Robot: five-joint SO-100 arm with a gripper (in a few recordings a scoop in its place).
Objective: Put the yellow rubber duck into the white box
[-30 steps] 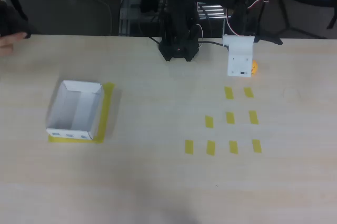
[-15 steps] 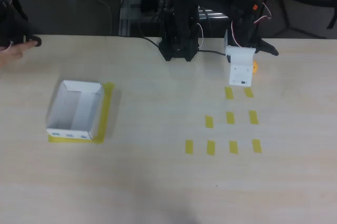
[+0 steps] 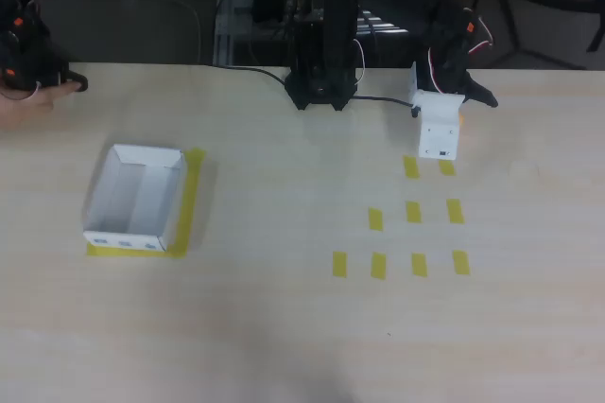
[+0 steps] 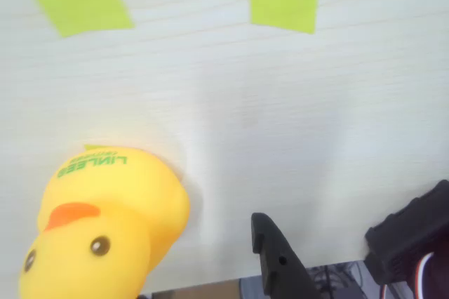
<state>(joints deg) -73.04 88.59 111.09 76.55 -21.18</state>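
The table [image 3: 284, 327] carries the box [image 3: 135, 199] at the left in the overhead view, open side up on yellow tape, well apart from the arm. The gripper [image 3: 440, 129] hangs near the far right edge above tape strips [image 3: 413, 212]; whether it is open I cannot tell. In the wrist view the duck [image 4: 98, 232] sits on the table, left of a dark finger [image 4: 277, 257], apart from it.
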